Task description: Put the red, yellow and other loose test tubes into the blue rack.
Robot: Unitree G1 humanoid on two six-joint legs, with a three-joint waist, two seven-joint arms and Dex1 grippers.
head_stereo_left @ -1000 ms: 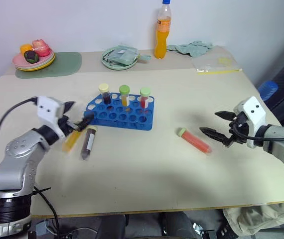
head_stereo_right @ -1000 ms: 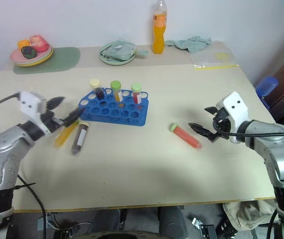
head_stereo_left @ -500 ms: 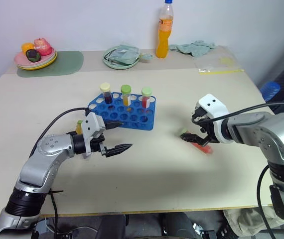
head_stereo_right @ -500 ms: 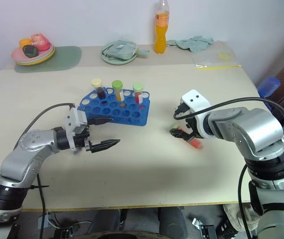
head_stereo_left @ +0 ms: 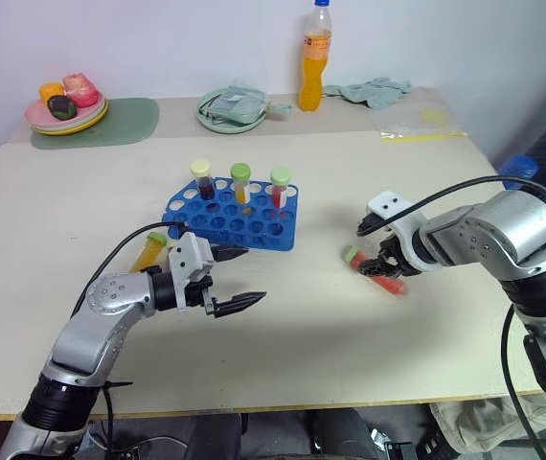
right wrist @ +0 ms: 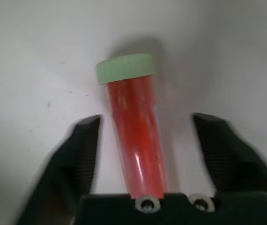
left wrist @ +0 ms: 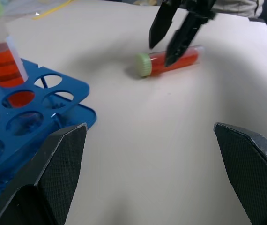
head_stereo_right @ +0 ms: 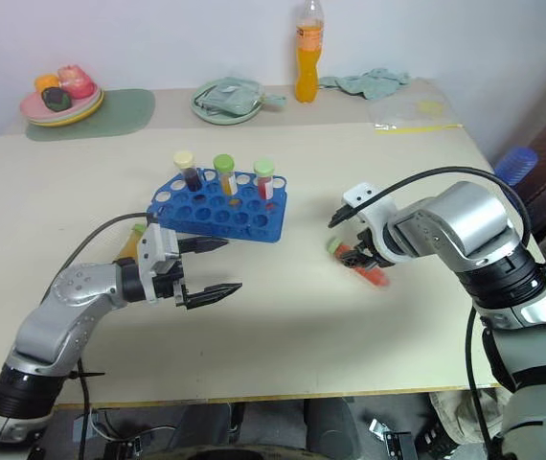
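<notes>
The blue rack [head_stereo_left: 254, 228] stands mid-table with three capped tubes upright in its back row. A red test tube [head_stereo_left: 378, 276] with a green cap lies on the table to its right. My right gripper [head_stereo_left: 384, 268] points down over it, open, one finger on each side of the tube [right wrist: 136, 140] with a gap on both sides. My left gripper [head_stereo_left: 241, 278] hovers open and empty in front of the rack, pointing right. A yellow test tube [head_stereo_left: 147, 253] lies behind my left arm, partly hidden.
Along the table's back edge stand an orange drink bottle [head_stereo_left: 312, 57], a green plate with a cloth [head_stereo_left: 235, 107], a fruit plate [head_stereo_left: 64, 105] on a green mat, a rag [head_stereo_left: 374, 91] and a plastic bag [head_stereo_left: 417, 125]. Bare tabletop lies between the grippers.
My right gripper came in from the right, tipped downward and dropped over the red tube, its fingers narrowing. My left gripper swung right, away from the loose tubes, to the front of the rack.
</notes>
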